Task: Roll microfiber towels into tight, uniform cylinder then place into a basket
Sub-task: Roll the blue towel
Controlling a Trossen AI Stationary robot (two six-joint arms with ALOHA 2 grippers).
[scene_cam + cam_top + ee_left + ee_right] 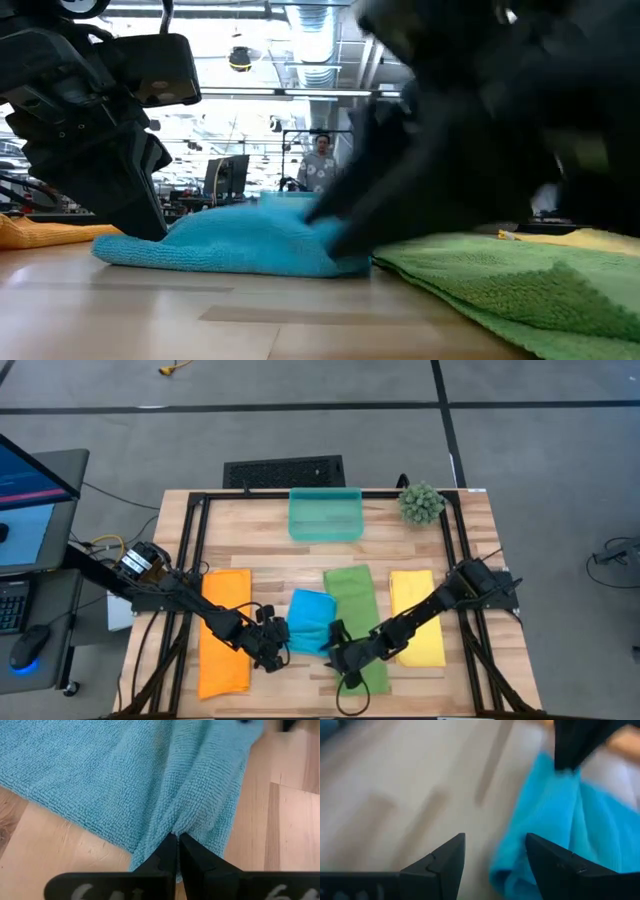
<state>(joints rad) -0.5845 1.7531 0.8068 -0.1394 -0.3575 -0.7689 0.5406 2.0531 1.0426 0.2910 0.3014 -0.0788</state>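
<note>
While the left gripper (177, 836) stays out of reach of most of the cloth, clenched on only a small pinch of the blue towel (310, 622) at its near edge, the main hazard is judged to be slippage: so thin a fold of soft pile may pull free between the shut jaws when the arm draws or turns it, leaving a loose, uneven roll. A second hazard is judged to lie with the right gripper (495, 852), whose jaws stand released and wide, with nothing between them, at the towel's opposite near corner; if it closes from here it may catch only the outer edge, or bunch the cloth toward the left arm, so that the cylinder comes out crooked. The right arm also lies across the green towel (358, 622), and a sweep of it could drag that cloth out of line. The blue towel lies crumpled and partly gathered on the wooden table (270, 555), between the orange towel (224, 630) and the green one, with the yellow towel (417, 615) beyond; in the left wrist view its ridge runs straight away from the closed fingertips, and in the right wrist view its edge sits just ahead of one open finger, not yet inside the gap. The basket (325, 515) stands well apart at the table's far edge, holding no rolled towel
</note>
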